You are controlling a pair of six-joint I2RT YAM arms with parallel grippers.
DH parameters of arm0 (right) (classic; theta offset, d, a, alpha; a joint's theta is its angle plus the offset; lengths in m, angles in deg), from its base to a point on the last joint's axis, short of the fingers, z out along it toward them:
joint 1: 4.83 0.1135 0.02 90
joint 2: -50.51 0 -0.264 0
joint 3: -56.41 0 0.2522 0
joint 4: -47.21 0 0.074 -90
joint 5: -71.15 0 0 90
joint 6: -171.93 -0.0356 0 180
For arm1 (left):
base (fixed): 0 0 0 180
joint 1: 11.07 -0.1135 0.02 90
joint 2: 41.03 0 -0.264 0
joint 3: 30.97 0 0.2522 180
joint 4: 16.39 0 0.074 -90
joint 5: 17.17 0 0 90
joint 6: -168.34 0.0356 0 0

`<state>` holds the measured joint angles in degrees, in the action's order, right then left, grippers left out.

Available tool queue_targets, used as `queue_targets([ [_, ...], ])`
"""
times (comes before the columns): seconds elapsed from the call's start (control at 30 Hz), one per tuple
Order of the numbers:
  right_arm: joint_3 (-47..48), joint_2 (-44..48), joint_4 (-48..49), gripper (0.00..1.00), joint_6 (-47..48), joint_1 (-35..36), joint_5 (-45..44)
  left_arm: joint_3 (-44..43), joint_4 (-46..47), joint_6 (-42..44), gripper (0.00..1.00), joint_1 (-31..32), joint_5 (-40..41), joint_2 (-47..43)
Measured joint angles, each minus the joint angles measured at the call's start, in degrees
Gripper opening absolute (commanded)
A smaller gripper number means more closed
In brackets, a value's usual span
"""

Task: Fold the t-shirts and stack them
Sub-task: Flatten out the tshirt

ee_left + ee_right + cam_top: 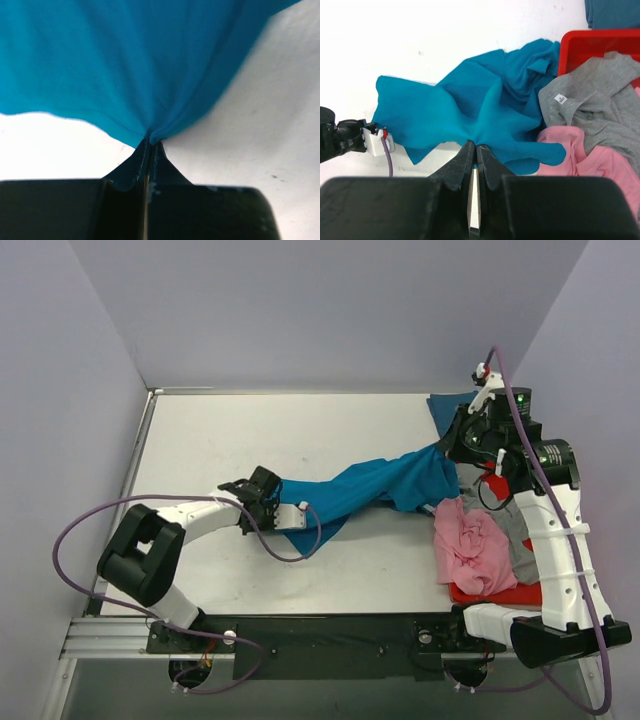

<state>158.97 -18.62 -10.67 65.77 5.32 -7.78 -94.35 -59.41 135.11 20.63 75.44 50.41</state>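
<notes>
A teal-blue t-shirt (375, 487) stretches from my raised right gripper down to my left gripper at the table. My left gripper (282, 502) is shut on its left end; in the left wrist view the cloth (130, 65) bunches into the shut fingertips (150, 142). My right gripper (450, 452) is shut on its right end; in the right wrist view the shirt (470, 107) gathers at the fingertips (476, 148). A pink t-shirt (472, 548) and a grey t-shirt (515, 530) lie crumpled on the red tray (500, 592). They also show in the right wrist view, pink (600, 160) and grey (595, 100).
A darker blue cloth lies flat at the table's back right, partly behind the right arm; it shows in the right wrist view (612, 12). The red tray's rim (590, 40) borders the held shirt. Purple walls close in the table at the back and sides.
</notes>
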Motion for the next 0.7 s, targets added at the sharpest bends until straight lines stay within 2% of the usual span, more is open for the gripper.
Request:
queue_targets([
  [0.1,3.45,-0.04,-0.74,0.0,0.42,-0.83,0.96,-1.11,-0.04,-2.05,0.0,-0.76,4.74,-0.79],
  [0.17,7.45,-0.26,-1.99,0.0,1.09,-1.36,1.49,-5.33,-1.99,-3.58,0.0,-1.51,7.72,-1.97],
  [0.27,15.56,-1.2,-3.76,0.0,2.03,-1.77,2.08,-20.87,-7.02,-6.27,0.0,-3.23,11.15,-3.08],
  [0.4,25.94,-2.05,-4.85,0.0,3.08,-2.12,3.58,-42.49,-8.41,-8.59,0.0,-5.31,16.31,-5.57],
  [0.57,35.41,-2.47,-6.27,0.0,3.87,-2.25,5.53,-57.05,-9.22,-7.82,0.0,-5.95,25.05,-12.5],
  [0.7,38.73,-1.68,-6.36,0.0,4.33,-2.25,6.38,-64.54,-9.88,-5.95,0.0,-6.23,29.79,-14.14],
])
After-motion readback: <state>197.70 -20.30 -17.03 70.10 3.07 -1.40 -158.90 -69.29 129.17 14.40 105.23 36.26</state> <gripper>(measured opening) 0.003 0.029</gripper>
